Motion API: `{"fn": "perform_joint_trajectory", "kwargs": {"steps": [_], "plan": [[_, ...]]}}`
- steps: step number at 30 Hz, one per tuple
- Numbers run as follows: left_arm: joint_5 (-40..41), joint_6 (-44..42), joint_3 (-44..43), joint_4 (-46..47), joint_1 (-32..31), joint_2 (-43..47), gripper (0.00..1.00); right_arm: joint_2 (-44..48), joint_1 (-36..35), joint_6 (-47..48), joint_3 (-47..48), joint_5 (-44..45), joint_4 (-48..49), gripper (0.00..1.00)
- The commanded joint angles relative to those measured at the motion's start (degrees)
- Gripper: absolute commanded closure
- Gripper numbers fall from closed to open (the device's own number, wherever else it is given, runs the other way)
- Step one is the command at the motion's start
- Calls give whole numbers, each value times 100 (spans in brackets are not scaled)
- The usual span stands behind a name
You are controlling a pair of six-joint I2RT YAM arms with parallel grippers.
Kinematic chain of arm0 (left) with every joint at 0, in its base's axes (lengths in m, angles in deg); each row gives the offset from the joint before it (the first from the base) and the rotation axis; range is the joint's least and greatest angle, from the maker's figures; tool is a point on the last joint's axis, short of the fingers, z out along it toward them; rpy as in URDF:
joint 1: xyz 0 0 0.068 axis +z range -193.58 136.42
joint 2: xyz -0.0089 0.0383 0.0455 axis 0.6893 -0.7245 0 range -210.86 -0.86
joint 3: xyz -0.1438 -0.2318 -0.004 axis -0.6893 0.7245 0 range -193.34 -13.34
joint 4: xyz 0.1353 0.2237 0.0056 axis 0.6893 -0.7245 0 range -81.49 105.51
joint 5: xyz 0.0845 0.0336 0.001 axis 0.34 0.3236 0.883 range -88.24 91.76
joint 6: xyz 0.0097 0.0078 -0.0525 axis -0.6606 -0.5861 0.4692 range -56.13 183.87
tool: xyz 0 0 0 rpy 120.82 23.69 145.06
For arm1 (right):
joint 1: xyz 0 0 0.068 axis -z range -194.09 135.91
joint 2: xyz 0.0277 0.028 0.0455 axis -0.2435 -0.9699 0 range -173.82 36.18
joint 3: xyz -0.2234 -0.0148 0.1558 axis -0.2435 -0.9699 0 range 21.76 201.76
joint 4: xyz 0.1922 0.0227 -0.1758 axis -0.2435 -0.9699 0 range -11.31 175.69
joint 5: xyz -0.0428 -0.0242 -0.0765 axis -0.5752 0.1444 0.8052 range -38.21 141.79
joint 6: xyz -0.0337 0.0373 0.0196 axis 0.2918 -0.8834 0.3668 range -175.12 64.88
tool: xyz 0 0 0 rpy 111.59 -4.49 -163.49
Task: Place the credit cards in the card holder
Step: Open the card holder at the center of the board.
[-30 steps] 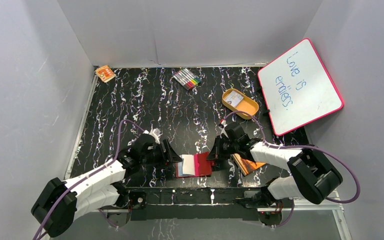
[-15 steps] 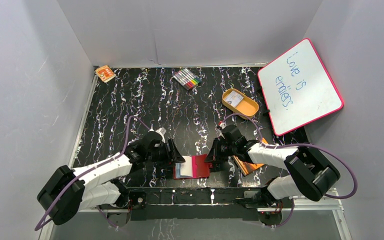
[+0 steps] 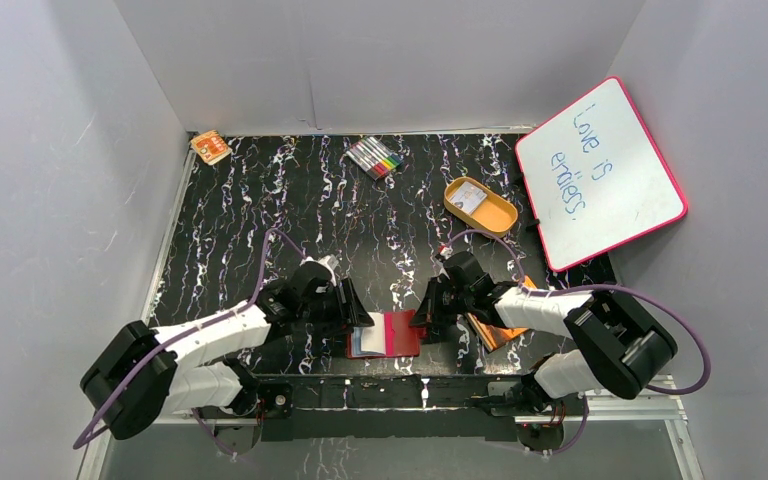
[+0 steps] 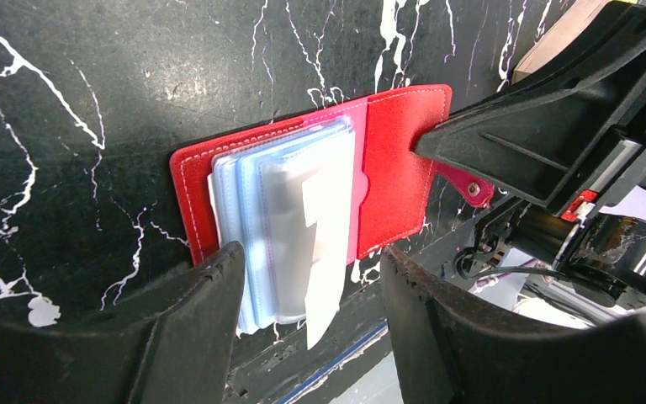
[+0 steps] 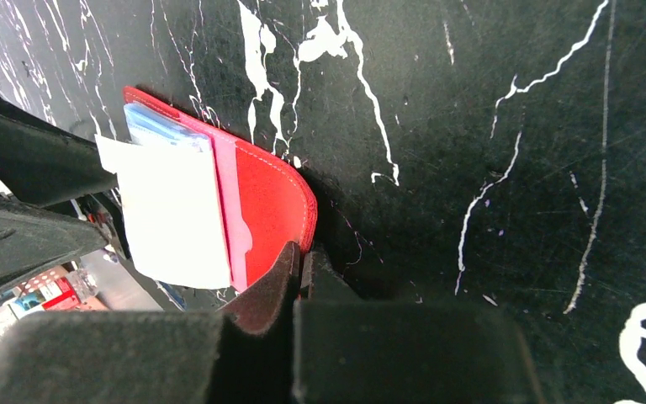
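Note:
The card holder (image 4: 397, 160) lies open near the table's front edge, red flap to the right, clear sleeves (image 4: 256, 202) to the left. A white leaf stands raised over the clear sleeves. It also shows in the right wrist view as a white leaf. My left gripper (image 4: 309, 257) is open, its fingers on either side of the sleeves and leaf without touching them. My right gripper (image 5: 303, 252) is shut on the right edge of the card holder (image 5: 273, 206). From above, the left gripper (image 3: 358, 318) and right gripper (image 3: 426, 318) flank the card holder (image 3: 403, 332).
An orange booklet (image 3: 490, 330) lies under my right arm. An orange oval tray (image 3: 495, 215) at the right holds a whitish card (image 3: 469, 200). Coloured markers (image 3: 375, 157) and a small orange box (image 3: 210, 147) lie at the back. A whiteboard (image 3: 600, 165) leans at the right.
My left arm has moved slightly right, keeping its open fingers over the left side of the card holder. The right gripper has kept its grip on the flap.

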Motion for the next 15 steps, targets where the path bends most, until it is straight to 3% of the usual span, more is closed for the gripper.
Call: {"fn": "perform_joint_trajectory", "kwargs": {"steps": [1,15], "plan": [[-100,-76,-157,186,-89,-200,42,-41,-27,-13,-43,68,163,100],[-422,-105,-339,595,-253,-804,43,-172,-25,-70,-90,25,266,100]]}}
